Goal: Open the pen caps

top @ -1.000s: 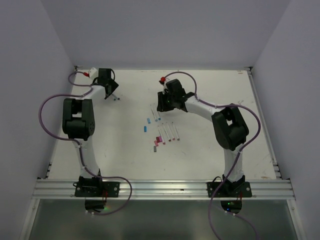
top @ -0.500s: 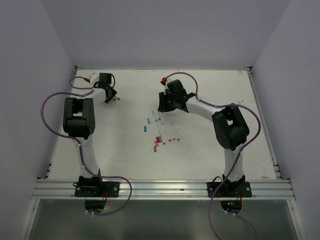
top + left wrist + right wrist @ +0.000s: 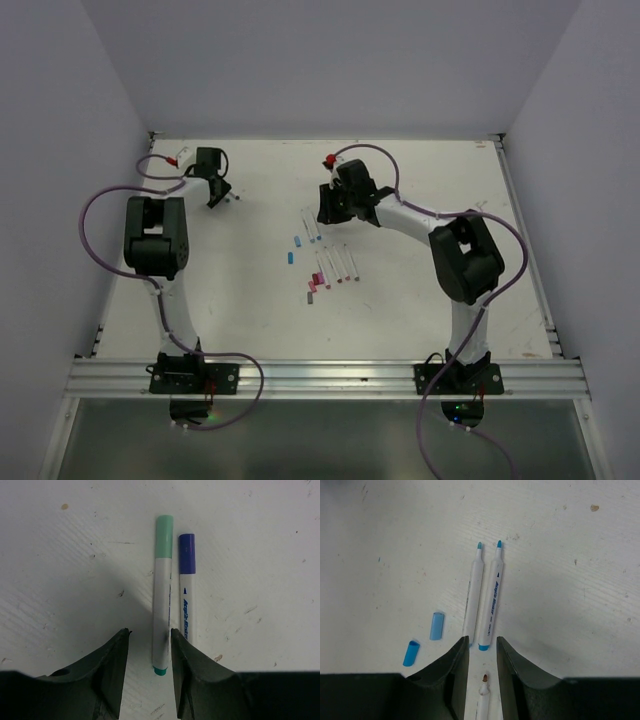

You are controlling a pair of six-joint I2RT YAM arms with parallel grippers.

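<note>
In the left wrist view two capped pens lie side by side: one with a mint green cap (image 3: 164, 536), one with a purple cap (image 3: 187, 554). My left gripper (image 3: 150, 632) is open, its jaws on either side of the green pen's rear end without touching it. In the right wrist view two uncapped blue pens (image 3: 490, 600) lie tips away, and two loose blue caps (image 3: 437, 626) (image 3: 411, 653) lie to their left. My right gripper (image 3: 482, 639) is open and empty just behind those pens, over another uncapped pen's tip (image 3: 484, 680). Loose pink caps (image 3: 312, 290) lie mid-table.
Several uncapped pink pens (image 3: 340, 265) lie in a row near the table's middle, with the blue caps (image 3: 295, 248) to their left. The left gripper (image 3: 215, 195) works near the back left corner, the right gripper (image 3: 327, 212) at back centre. Grey walls enclose the table.
The left wrist has swung and settled lower over the two capped pens at back left. The right arm has shifted only slightly.
</note>
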